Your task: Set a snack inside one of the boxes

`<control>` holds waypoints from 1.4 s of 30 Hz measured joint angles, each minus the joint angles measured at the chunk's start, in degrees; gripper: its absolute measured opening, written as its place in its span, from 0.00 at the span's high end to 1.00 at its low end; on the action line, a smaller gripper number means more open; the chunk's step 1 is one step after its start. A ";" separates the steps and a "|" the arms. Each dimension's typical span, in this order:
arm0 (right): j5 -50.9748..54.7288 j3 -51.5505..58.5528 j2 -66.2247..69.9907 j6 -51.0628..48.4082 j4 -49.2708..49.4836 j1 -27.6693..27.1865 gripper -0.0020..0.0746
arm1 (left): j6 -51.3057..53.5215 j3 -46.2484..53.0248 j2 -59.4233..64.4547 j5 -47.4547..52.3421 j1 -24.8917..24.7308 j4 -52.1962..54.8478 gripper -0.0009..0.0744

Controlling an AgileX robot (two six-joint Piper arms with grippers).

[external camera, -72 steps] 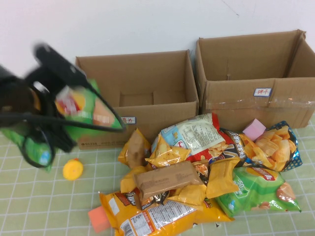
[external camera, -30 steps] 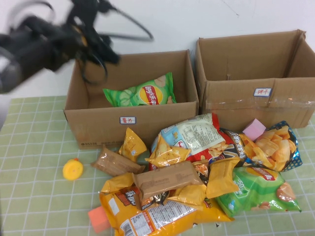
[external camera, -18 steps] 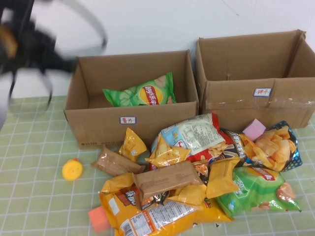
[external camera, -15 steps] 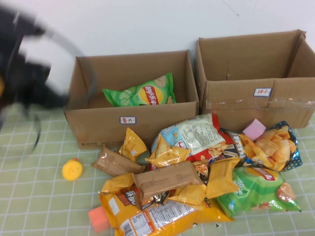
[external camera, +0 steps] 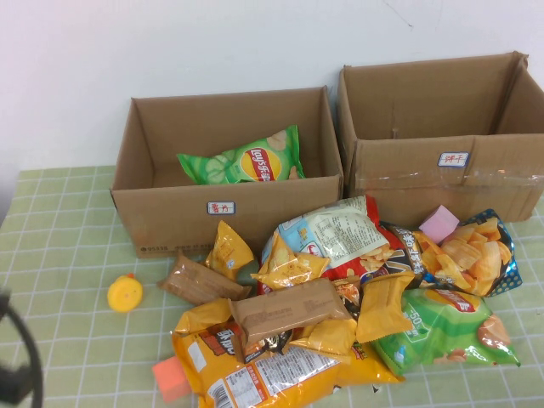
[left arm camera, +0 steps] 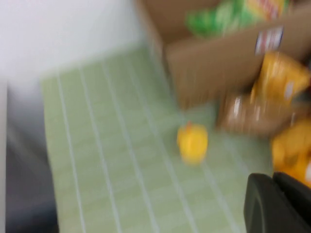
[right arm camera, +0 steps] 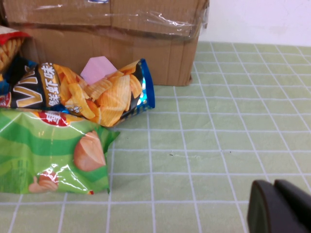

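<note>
Left claw (left arm camera: 272,204) withdrawn; snack (external camera: 242,159) lies crosswise in box (external camera: 170,217).

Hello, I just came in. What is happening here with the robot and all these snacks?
The robot is sorting snacks into boxes. The green Lay's bag already lies inside the lower cardboard box, and nothing is held now. The left gripper hangs over the table near a yellow toy. The right gripper is high over the table beside the taller box. Many snacks wait in the pile.

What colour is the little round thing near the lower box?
Yellow toy, clearest in the high view.
</note>
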 joint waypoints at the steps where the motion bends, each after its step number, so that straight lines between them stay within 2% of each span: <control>1: 0.00 0.00 0.00 0.00 0.00 0.00 0.98 | -0.42 0.13 -0.69 3.11 0.00 -0.12 0.99; 8: 0.00 0.00 0.00 0.00 0.00 0.00 0.98 | -4.86 0.46 -3.00 20.96 0.00 2.92 0.99; 11: 0.00 0.00 0.00 0.00 0.00 0.00 0.98 | -4.02 0.46 -4.83 23.40 0.00 3.48 0.99; 18: 0.00 0.00 0.00 0.00 0.00 0.00 0.98 | -3.28 3.87 -13.20 18.45 0.00 4.26 0.99; 24: 0.00 0.00 0.00 0.00 0.00 0.00 0.98 | -2.86 12.55 -24.27 10.27 0.67 3.41 0.99; 30: 0.00 0.00 0.00 0.00 0.00 0.00 0.98 | 1.58 23.18 -33.71 -0.94 8.41 -4.45 0.99; 38: 0.00 0.00 0.00 0.00 0.00 0.00 0.98 | 6.28 33.73 -37.57 -9.24 24.21 -22.97 0.99; 42: 0.00 0.00 0.00 0.00 0.00 0.00 0.98 | 7.34 34.27 -37.71 -10.57 26.54 -23.85 0.99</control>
